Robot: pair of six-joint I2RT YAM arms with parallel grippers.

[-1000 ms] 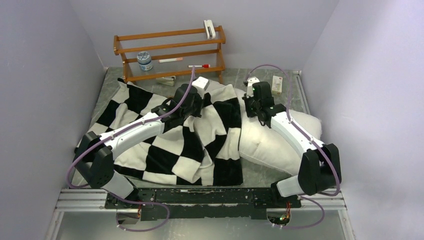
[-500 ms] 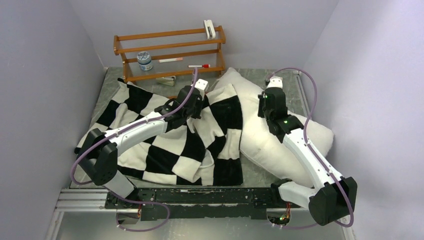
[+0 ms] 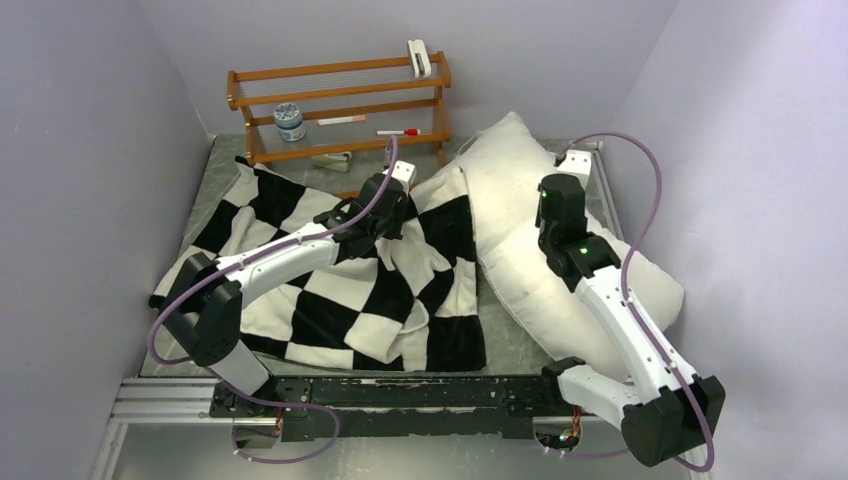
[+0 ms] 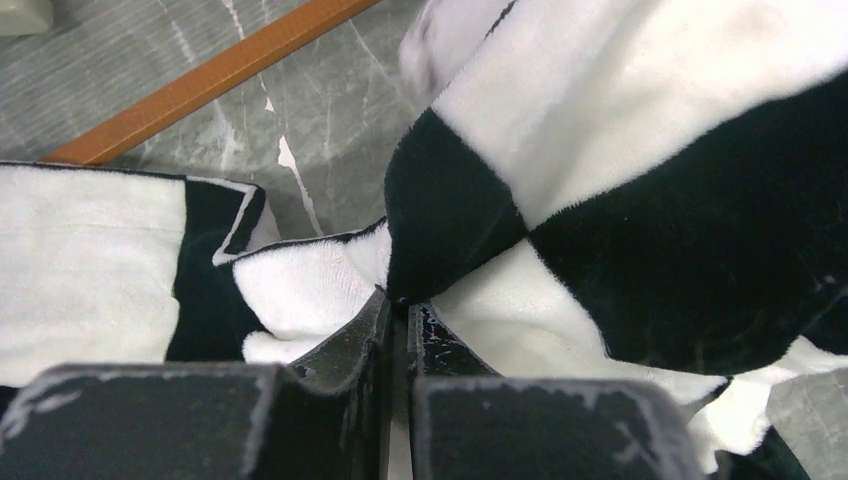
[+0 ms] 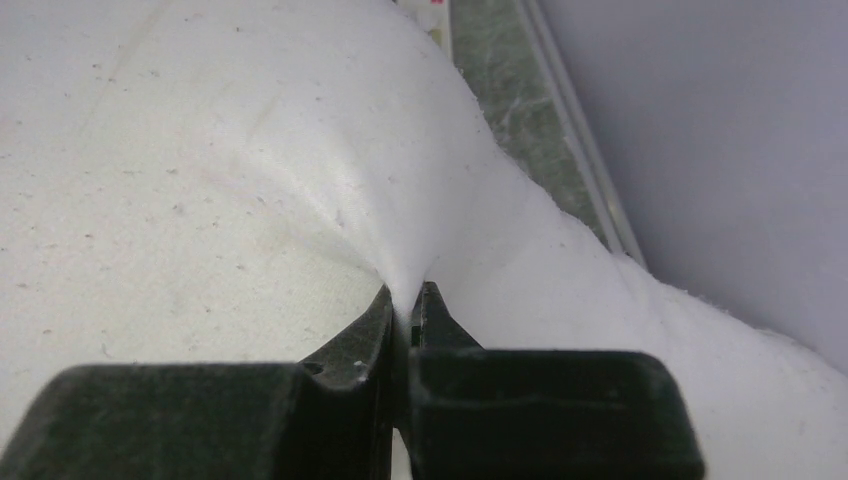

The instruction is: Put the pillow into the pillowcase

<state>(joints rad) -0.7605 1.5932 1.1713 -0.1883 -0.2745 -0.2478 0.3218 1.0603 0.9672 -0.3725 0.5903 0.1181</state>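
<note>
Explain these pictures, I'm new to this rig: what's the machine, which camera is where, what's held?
Two robot arms are bolted at the table's near edge. The wide picture looks down from above and behind them; the other two come from wrist cameras. On the table are a checkered pillowcase and a white pillow, a wooden rack behind. The left gripper is shut on pillowcase cloth; the right gripper pinches a fold of the pillow.

I count one white pillow (image 3: 520, 270), one checkered pillowcase (image 3: 330, 290), two robot arms (image 3: 270, 262) (image 3: 620, 310), and one far wooden rack (image 3: 340, 69) holding one jar (image 3: 290, 121) and two pens (image 3: 342, 120) (image 3: 398, 131).
</note>
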